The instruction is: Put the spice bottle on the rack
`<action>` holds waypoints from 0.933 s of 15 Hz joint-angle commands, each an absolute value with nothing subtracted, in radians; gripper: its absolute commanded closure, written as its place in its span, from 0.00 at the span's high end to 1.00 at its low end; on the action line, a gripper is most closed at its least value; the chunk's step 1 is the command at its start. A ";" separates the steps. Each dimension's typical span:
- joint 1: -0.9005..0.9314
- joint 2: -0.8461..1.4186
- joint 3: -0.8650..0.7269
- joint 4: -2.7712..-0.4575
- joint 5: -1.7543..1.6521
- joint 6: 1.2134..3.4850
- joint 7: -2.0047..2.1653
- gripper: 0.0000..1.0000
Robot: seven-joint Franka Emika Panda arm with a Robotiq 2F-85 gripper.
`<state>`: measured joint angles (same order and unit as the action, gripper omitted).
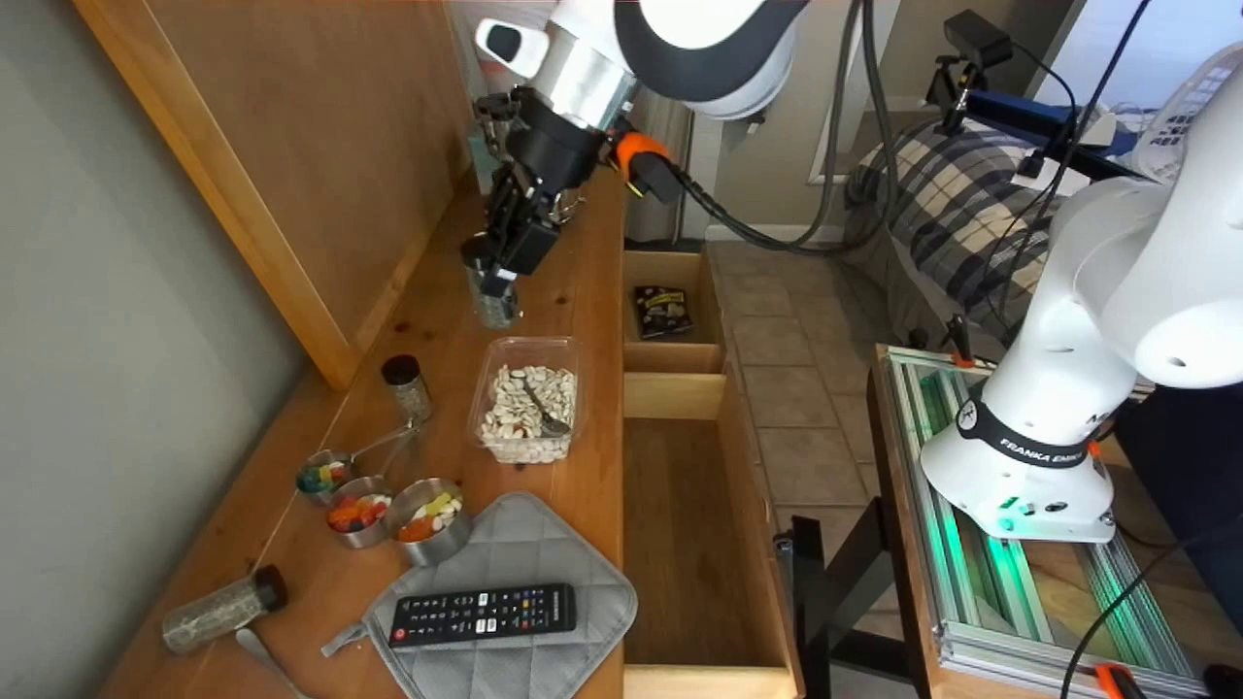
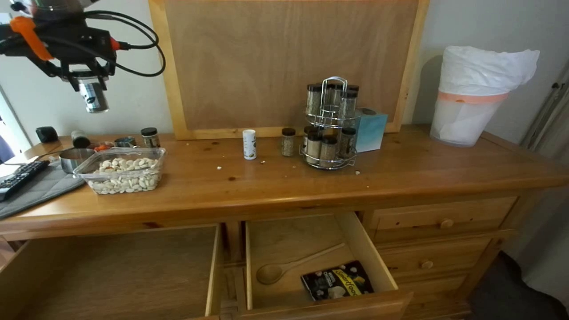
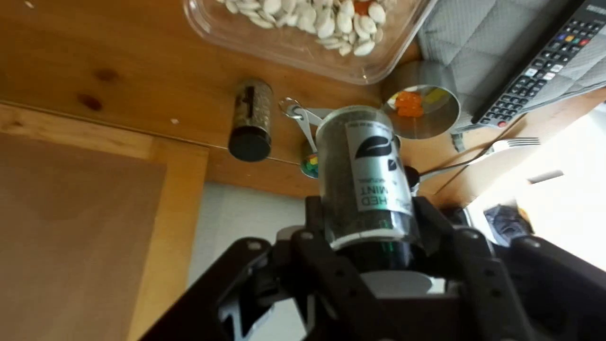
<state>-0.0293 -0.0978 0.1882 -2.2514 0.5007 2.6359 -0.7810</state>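
My gripper (image 3: 367, 208) is shut on a clear spice bottle (image 3: 360, 161) with a silver mint label. The fingers hold it near its black cap, and its base points away from the gripper. In an exterior view the gripper (image 2: 90, 82) is at the upper left, with the bottle (image 2: 94, 97) slightly tilted, base down, high above the counter. The gripper (image 1: 493, 270) and bottle (image 1: 493, 307) also show in an exterior view. The two-tier metal wire rack (image 2: 329, 121) stands on the counter to the right, with several dark-capped jars in it. The rack is out of the wrist view.
A spice bottle (image 2: 288, 143) and a white shaker (image 2: 249, 145) stand left of the rack; a blue box (image 2: 370, 131) stands behind it. A clear tub of seeds (image 1: 527, 398), metal cups (image 1: 427, 519) and a remote (image 1: 483, 614) lie on the counter. Drawers (image 1: 694, 544) stand open.
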 commanded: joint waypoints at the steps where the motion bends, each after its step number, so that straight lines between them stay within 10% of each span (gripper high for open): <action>1: -0.014 -0.283 0.116 -2.435 0.307 2.707 -0.547 0.23; 2: -0.028 -0.313 0.105 -2.462 0.229 2.718 -0.477 0.23; 3: 0.041 -0.217 0.062 -2.375 0.299 2.687 -0.570 0.48; 14: 0.038 -0.295 0.038 -2.448 0.216 2.703 -0.477 0.48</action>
